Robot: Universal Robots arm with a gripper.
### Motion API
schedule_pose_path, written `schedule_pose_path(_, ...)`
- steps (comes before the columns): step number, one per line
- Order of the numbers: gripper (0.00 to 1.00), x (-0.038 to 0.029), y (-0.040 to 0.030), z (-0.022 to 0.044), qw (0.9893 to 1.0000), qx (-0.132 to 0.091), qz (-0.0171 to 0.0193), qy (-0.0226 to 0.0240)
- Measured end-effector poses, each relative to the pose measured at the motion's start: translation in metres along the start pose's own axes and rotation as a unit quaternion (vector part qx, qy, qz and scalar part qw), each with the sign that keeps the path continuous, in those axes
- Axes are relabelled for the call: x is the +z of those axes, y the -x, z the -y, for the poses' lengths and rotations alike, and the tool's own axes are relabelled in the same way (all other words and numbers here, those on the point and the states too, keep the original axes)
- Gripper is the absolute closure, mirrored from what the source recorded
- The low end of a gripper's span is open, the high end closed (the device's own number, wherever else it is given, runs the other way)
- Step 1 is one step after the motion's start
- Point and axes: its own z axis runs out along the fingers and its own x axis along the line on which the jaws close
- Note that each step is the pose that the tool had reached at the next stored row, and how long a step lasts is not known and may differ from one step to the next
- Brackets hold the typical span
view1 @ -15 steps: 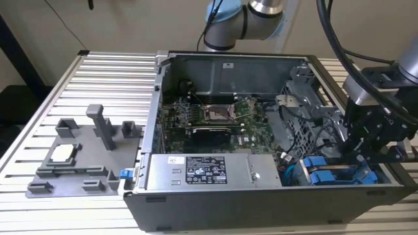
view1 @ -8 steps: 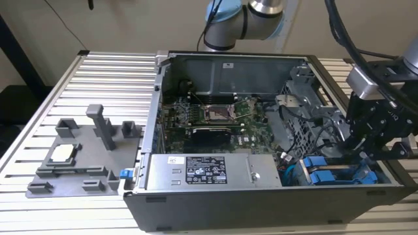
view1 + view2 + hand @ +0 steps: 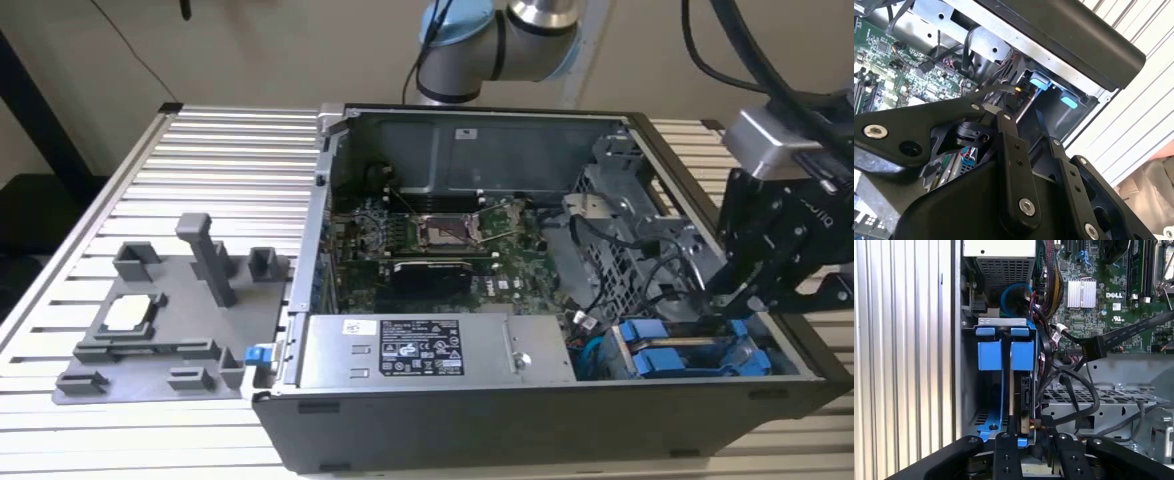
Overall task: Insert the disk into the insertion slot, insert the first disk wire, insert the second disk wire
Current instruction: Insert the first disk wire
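Two blue-fronted carriers stand side by side in the drive cage (image 3: 1004, 329) at the case's front corner, at the exterior view's right. The one nearer the motherboard is the disk (image 3: 1022, 356), seated in its slot with its dark edge (image 3: 1023, 390) showing; its blue front also shows in the exterior view (image 3: 671, 362). My gripper (image 3: 1035, 436) hangs at the disk's rear end, also seen in the exterior view (image 3: 731, 300) and the second wrist view (image 3: 1029, 131). It is part open over a dark wire plug (image 3: 1027, 423) that touches the disk's back edge. A black wire (image 3: 996, 90) runs to the fingertips.
The other blue carrier (image 3: 989, 355) sits beside the disk. Loose black cables (image 3: 1074, 390) and a flat ribbon plug (image 3: 1094, 346) hang next to the cage. The power supply (image 3: 434, 350), motherboard (image 3: 441, 240) and case wall (image 3: 1064, 35) hem the spot in. A grey fixture plate (image 3: 154, 330) lies outside.
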Motion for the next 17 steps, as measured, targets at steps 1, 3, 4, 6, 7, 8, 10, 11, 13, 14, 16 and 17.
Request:
schedule_pose_path(1,0.67,-0.0025,0.0000,0.0000,1.0000,0.000,0.0000,0.0000)
schedule_pose_path(3,0.67,-0.0078,0.0001,-0.0001,1.0000,0.000,0.0000,0.0001)
schedule_pose_path(4,0.67,-0.0104,0.0001,-0.0001,1.0000,0.000,0.0000,0.0002)
schedule_pose_path(6,0.67,-0.0155,0.0002,-0.0001,1.0000,0.001,0.0000,0.0003)
schedule_pose_path(7,0.67,-0.0183,0.0002,-0.0001,1.0000,0.001,0.0000,0.0004)
schedule_pose_path(8,0.67,-0.0208,0.0003,-0.0001,1.0000,0.001,0.0000,0.0005)
schedule_pose_path(10,0.67,-0.0259,0.0003,-0.0002,1.0000,0.001,0.0000,0.0006)
schedule_pose_path(11,0.67,-0.0286,0.0004,-0.0002,1.0000,0.001,-0.0001,0.0006)
schedule_pose_path(13,0.67,-0.0337,0.0004,-0.0002,1.0000,0.001,0.0000,0.0007)
schedule_pose_path(14,0.67,-0.0359,0.0004,-0.0002,1.0000,0.001,0.0000,0.0007)
schedule_pose_path(16,0.67,-0.0405,0.0006,-0.0003,1.0000,0.001,-0.0001,0.0008)
schedule_pose_path(17,0.67,-0.0414,0.0008,-0.0003,1.0000,0.001,-0.0002,0.0007)
